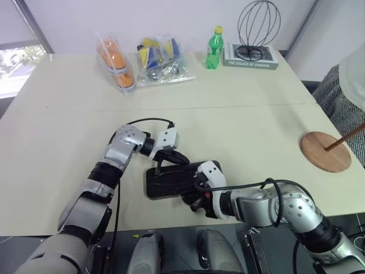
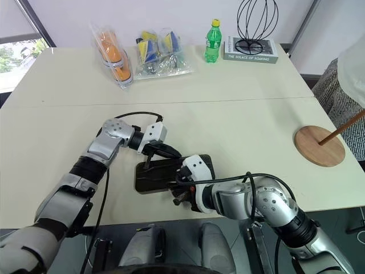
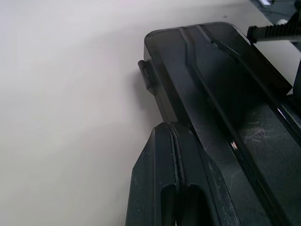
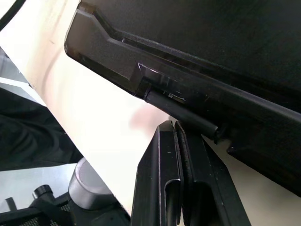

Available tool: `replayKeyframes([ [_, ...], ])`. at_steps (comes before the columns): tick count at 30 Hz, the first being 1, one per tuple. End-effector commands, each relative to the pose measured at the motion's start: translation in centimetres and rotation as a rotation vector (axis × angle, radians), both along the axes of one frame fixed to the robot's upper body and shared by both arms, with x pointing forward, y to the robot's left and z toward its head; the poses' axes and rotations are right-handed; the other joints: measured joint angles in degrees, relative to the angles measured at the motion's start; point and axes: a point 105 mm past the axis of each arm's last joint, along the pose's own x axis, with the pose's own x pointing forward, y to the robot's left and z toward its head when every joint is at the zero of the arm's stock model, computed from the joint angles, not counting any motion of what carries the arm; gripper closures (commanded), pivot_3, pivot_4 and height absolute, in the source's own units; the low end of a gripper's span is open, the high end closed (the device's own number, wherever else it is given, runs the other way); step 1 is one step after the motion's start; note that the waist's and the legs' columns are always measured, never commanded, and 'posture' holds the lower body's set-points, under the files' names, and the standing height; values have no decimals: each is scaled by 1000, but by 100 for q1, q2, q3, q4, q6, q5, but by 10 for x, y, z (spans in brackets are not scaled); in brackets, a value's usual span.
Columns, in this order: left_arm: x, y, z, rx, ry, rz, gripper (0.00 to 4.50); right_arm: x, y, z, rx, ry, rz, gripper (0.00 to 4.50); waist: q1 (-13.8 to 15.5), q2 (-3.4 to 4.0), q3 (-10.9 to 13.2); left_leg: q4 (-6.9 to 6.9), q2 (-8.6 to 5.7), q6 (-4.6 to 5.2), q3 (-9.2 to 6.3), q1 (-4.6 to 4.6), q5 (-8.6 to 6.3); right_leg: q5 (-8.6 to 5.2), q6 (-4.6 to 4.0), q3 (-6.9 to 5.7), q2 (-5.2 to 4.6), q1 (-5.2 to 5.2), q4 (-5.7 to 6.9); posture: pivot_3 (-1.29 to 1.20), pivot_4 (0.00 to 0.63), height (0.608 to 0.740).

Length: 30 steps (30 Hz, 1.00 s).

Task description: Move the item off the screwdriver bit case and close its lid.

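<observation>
- The screwdriver bit case (image 1: 171, 179) lies flat on the table (image 1: 228, 125) near the robot's edge, with its smoky lid (image 3: 221, 94) lowered over it; whether the black latch tab (image 3: 146, 75) has caught cannot be told.
- The left gripper (image 1: 162, 162) rests on the case's far long edge with its fingers together, gripping nothing.
- The right gripper (image 2: 181, 197) sits at the case's near edge by the hinge, its fingers pressed together and empty.
- The wooden stand (image 1: 326, 150) is already off the case, well to its right, near the table's right edge.
- Risk: pushing from one side alone would likely slide the case across the smooth table rather than seat the lid.
- Risk: a fingertip slipping off the edge could let the lid spring up, or nudge the case over the near table edge.
- Far beyond the case stand snack bags (image 1: 159, 61), a green bottle (image 1: 214, 47), and a book (image 1: 251, 57) bearing a wire sphere (image 1: 258, 25); nothing crowds the case.
</observation>
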Motion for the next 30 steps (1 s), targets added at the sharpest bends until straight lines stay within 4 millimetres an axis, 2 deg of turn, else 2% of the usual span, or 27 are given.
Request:
replayKeyframes([
  [1, -16, -10, -17, 38, 35, -96, 4500, 38, -19, 23, -14, -157, -150, 4430, 1, 0, -1, 0, 0, 0, 0, 0, 0, 0, 0, 0, 0, 0, 0, 0, 150, 740],
  [10, 9, -13, -2, -32, -39, 16, 4500, 27, -19, 22, -13, -126, -105, 4430, 28, 0, -1, 28, 0, 3, -1, -10, -2, 0, 0, -5, 0, 2, 7, 0, 150, 740],
  [14, 18, -13, 4, -62, -74, 63, 4500, 20, -19, 23, -5, -107, -72, 4430, 27, 0, -1, 68, 1, 34, -3, -24, -19, 0, 1, -6, -1, 2, 15, 0, 150, 740],
  [19, 30, -8, 14, -107, -106, 137, 4500, 10, -23, 27, 7, -86, -38, 4430, 24, 0, -1, 70, 1, 35, -4, -24, -20, 0, 1, -5, -3, 3, 16, 0, 150, 740],
  [23, 46, 4, 30, -157, -143, 242, 4500, 2, -28, 34, 32, -71, -16, 4430, 16, 0, -1, 70, 1, 36, -4, -23, -21, 0, 2, -5, -3, 3, 17, 0, 150, 740],
  [26, 57, 17, 50, -205, -182, 320, 4500, -2, -35, 43, 54, -70, -1, 4430, 21, -1, 0, 70, 2, 37, -6, -23, -21, 1, 2, -7, -3, 3, 17, 0, 150, 740],
  [30, 62, 32, 76, -291, -202, 408, 4500, -6, -46, 60, 46, -132, 56, 4430, 22, -1, 0, 71, 2, 38, -5, -23, -22, 1, 3, -5, -3, 3, 17, 0, 150, 740],
])
